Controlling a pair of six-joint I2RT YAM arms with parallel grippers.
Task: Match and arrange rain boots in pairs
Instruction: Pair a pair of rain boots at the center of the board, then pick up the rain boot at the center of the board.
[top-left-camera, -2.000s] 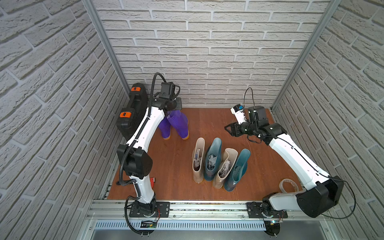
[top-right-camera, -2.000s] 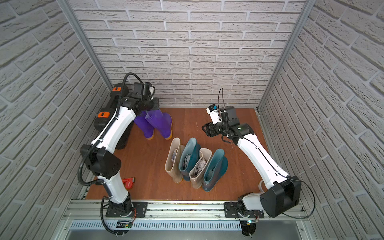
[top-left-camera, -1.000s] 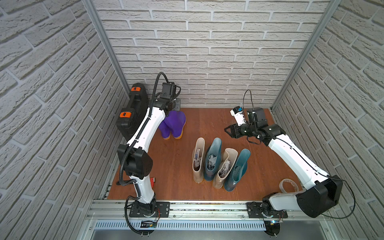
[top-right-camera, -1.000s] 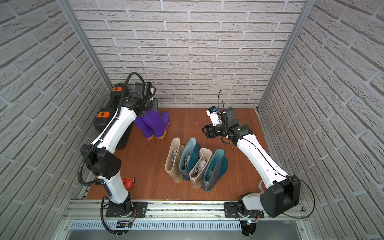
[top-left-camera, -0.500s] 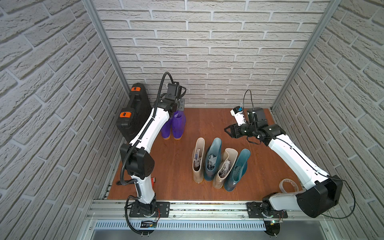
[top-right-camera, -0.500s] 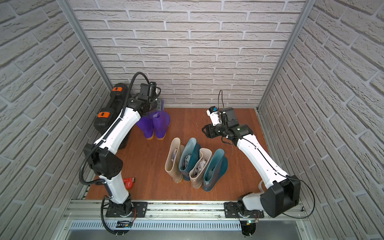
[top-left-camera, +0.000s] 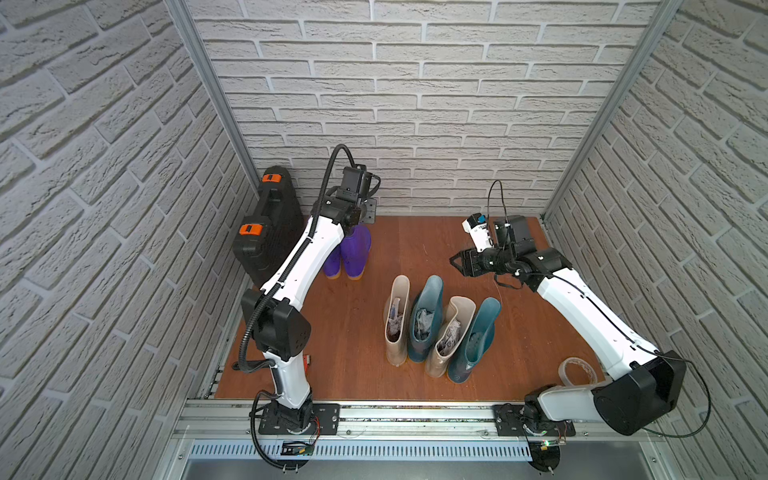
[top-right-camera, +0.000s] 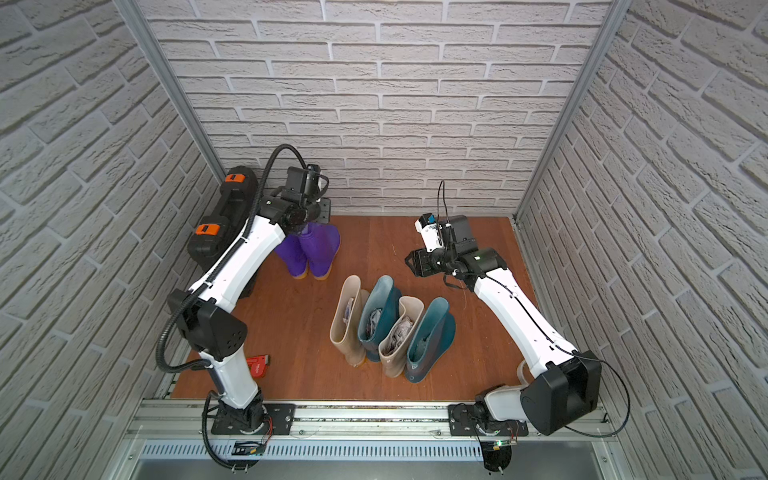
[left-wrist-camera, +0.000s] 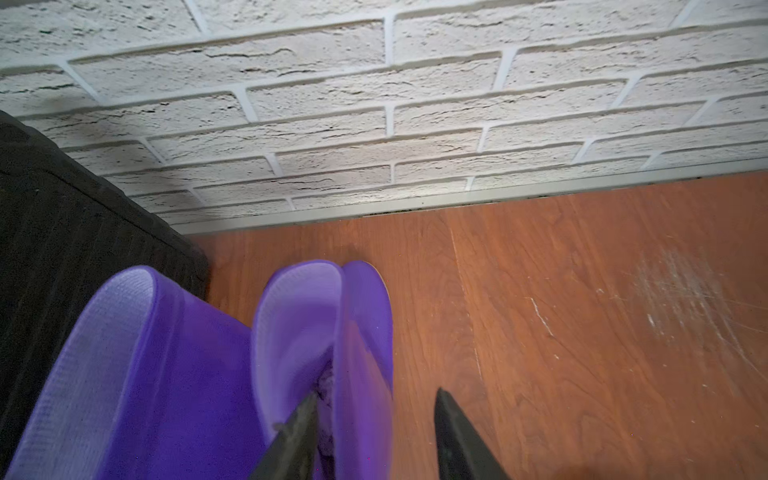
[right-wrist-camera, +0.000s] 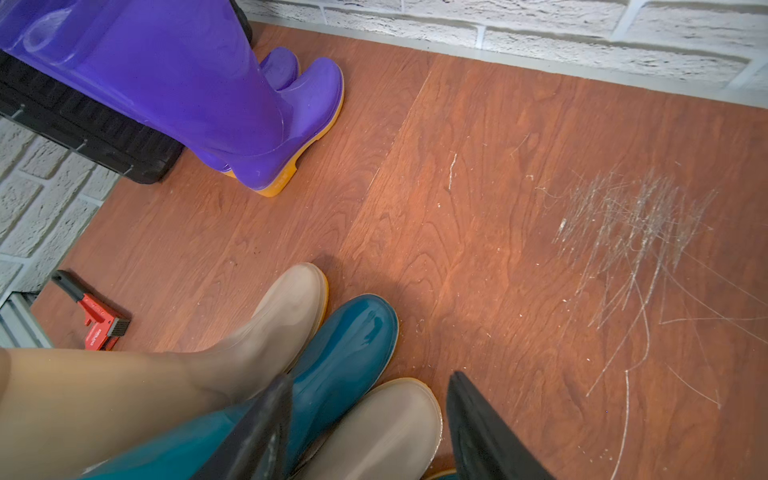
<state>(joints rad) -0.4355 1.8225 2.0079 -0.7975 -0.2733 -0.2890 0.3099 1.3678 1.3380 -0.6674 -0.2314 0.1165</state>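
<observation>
Okay, right gripper (right-wrist-camera: 370, 376) spread and empty; left gripper (left-wrist-camera: 376, 395) jaws apart, straddling a purple boot (left-wrist-camera: 365, 332) at the cuff (left-wrist-camera: 343, 299), one finger (left-wrist-camera: 297, 432) in the shaft mouth. Pulling out crooked, I'd likely hook the cuff and topple it. The purple pair (top-left-camera: 355, 249) stands upright beside the black case (top-left-camera: 270, 232), long axis vertical, toes facing the back wall (top-left-camera: 415, 124).
</observation>
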